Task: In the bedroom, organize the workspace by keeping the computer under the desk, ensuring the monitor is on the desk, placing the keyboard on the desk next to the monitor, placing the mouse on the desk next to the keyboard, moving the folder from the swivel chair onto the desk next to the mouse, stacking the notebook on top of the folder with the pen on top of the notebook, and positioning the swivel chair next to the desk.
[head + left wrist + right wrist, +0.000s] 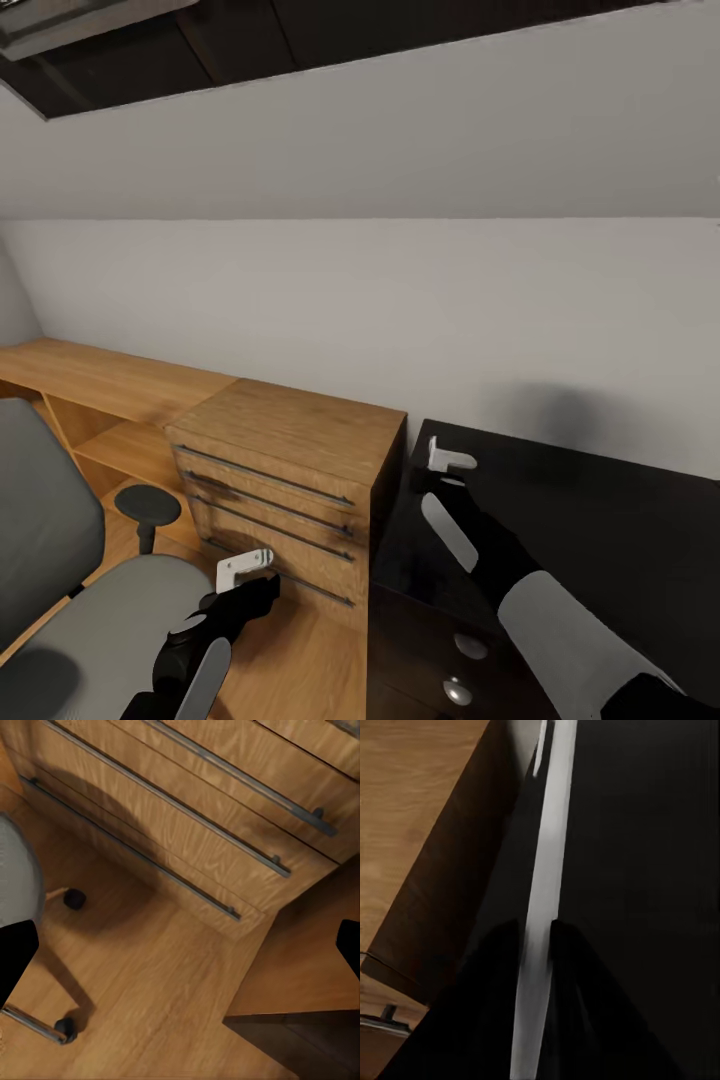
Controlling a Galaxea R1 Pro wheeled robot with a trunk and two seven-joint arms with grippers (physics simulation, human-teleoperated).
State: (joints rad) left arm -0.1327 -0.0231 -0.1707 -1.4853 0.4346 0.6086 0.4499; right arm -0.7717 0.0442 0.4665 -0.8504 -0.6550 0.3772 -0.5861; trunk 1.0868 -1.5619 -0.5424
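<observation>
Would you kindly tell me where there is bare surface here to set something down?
The black desk top is bare from the right end effector rightward along the wall. The wood drawer unit top is bare too. Between the swivel chair and the drawers it is tight.

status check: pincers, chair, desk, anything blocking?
Left pincer low over floor, looks empty. Right pincer over black desk corner, state unclear. Swivel chair at left, seat bare. Wood drawer unit stands between chair and desk.
</observation>
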